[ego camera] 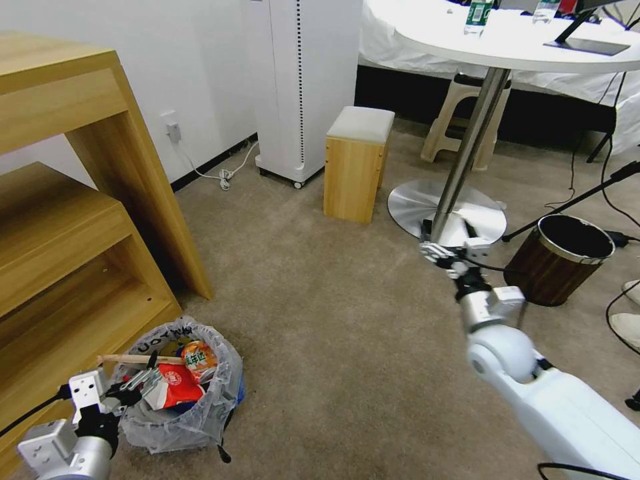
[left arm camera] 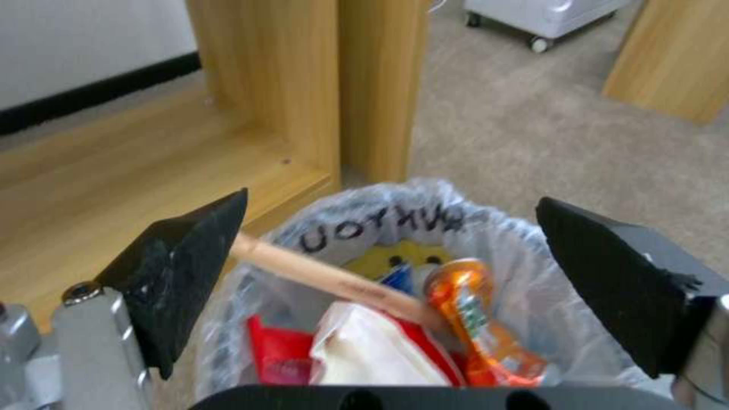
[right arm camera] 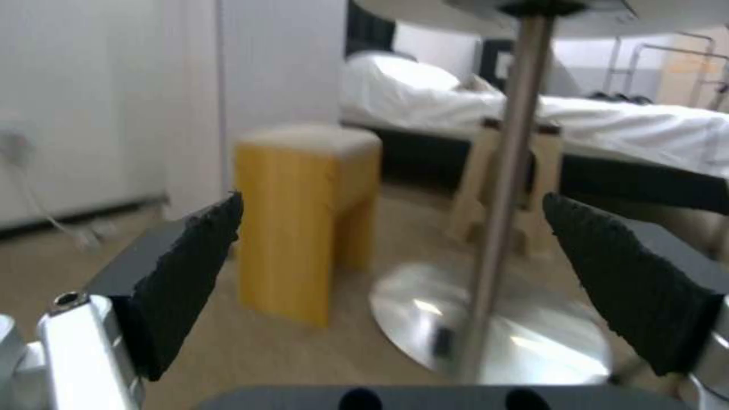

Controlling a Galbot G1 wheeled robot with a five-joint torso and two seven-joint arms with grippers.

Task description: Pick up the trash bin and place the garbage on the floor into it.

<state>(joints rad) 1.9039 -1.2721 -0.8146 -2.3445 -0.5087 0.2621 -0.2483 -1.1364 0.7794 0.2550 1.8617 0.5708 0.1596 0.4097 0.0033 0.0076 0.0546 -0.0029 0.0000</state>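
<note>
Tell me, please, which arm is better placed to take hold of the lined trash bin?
Left. The left gripper is open at the rim of the trash bin, which stands on the floor by the wooden shelf. The right gripper is open too, but far off near the table base.

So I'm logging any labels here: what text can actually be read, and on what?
"UOTHVA", roughly, black letters seen upside down on the trash bin liner.
Green characters on the crushed orange can: too small to read.
White mark on the red wrapper: unreadable.
Bottle labels on the round table: too small.
</note>
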